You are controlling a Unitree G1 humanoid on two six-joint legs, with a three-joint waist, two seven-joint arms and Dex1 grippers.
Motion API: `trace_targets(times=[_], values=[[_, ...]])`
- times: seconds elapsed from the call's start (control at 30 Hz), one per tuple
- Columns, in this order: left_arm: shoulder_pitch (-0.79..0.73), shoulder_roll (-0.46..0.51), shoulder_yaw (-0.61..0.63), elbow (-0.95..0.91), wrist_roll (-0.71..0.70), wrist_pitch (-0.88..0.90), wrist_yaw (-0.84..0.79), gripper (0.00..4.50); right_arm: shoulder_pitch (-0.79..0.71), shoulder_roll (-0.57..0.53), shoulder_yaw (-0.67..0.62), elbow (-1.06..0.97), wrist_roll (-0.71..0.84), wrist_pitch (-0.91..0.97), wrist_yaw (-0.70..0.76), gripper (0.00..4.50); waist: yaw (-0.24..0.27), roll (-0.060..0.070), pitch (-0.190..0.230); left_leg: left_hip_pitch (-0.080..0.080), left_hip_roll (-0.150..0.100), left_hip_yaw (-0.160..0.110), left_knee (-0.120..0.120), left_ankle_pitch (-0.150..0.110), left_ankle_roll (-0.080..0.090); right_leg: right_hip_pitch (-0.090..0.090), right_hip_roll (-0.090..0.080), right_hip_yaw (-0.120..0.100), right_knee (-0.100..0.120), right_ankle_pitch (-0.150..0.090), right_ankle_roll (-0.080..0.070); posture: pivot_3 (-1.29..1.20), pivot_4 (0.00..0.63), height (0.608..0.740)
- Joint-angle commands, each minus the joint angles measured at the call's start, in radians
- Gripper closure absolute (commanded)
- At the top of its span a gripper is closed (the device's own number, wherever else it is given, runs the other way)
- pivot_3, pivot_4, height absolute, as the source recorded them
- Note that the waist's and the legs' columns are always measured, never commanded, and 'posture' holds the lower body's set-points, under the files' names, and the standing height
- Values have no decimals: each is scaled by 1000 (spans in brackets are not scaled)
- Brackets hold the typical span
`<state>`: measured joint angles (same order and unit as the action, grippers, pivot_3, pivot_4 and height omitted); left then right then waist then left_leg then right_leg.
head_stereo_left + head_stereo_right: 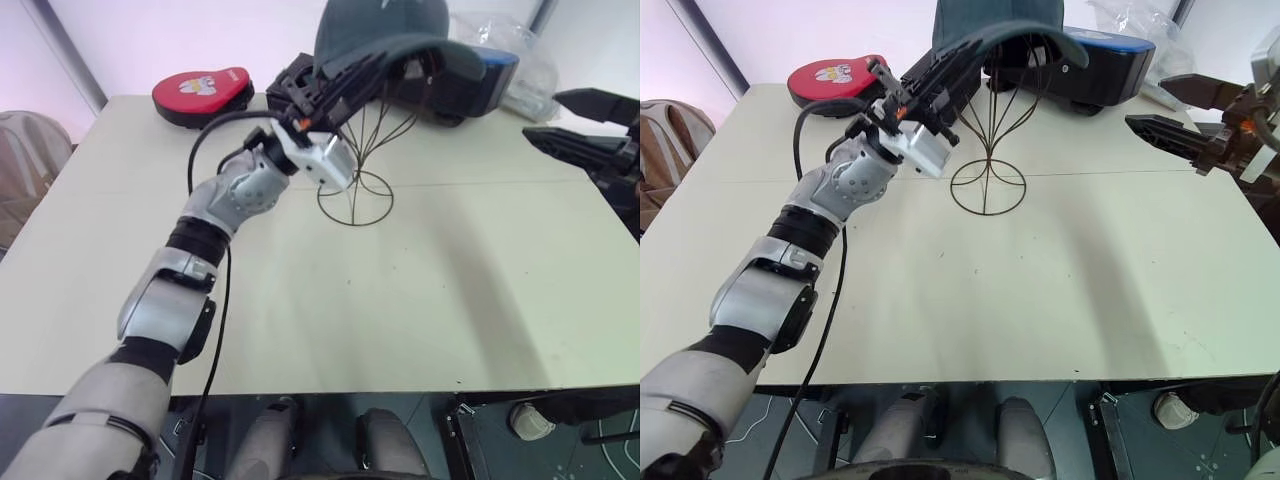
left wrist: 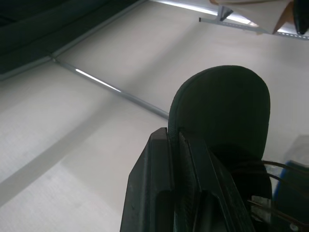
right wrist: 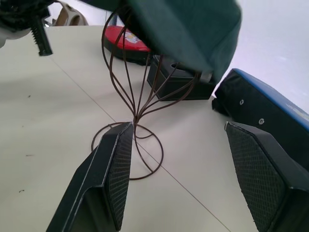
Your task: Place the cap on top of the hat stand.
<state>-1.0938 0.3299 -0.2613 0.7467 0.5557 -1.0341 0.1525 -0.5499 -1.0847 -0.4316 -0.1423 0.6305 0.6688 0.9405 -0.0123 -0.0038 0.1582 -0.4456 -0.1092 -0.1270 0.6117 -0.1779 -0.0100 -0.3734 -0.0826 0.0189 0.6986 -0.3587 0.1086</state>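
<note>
Teal-grey fabric up top: from the head cameras, the cap (image 1: 385, 35) sits over the hat stand (image 1: 357, 150) at about 12 o'clock on the table (image 1: 420, 300), with the left gripper (image 1: 385, 68) pinched tight on its brim. Right gripper (image 1: 575, 120) hangs off at 3 o'clock, fingers part open, nothing in them. Red pad (image 1: 200, 92) sits around 11 o'clock.

Left wrist cam: both fingers (image 2: 159, 188) squeezed together on the brim edge.

Right wrist cam: wire cage with the cap held over it, black box (image 3: 181, 79) behind, open pads (image 3: 118, 176) either side.
</note>
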Motion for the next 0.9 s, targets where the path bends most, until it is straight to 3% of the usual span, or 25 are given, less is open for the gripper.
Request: trace_targets(times=[0.03,0.9], values=[[23,22,10,-71,-29,-19,-25,4240,-8,-6,-16,-14,3,-25,0,1432,0,0,0,0,0,0,0,0,0,0,0,0,0,0,0,0,150,740],[236,99,25,-162,47,-37,-17,4240,1,-20,8,6,-21,-50,40,1432,0,0,0,0,0,0,1,0,0,0,0,0,0,0,0,0,150,740]])
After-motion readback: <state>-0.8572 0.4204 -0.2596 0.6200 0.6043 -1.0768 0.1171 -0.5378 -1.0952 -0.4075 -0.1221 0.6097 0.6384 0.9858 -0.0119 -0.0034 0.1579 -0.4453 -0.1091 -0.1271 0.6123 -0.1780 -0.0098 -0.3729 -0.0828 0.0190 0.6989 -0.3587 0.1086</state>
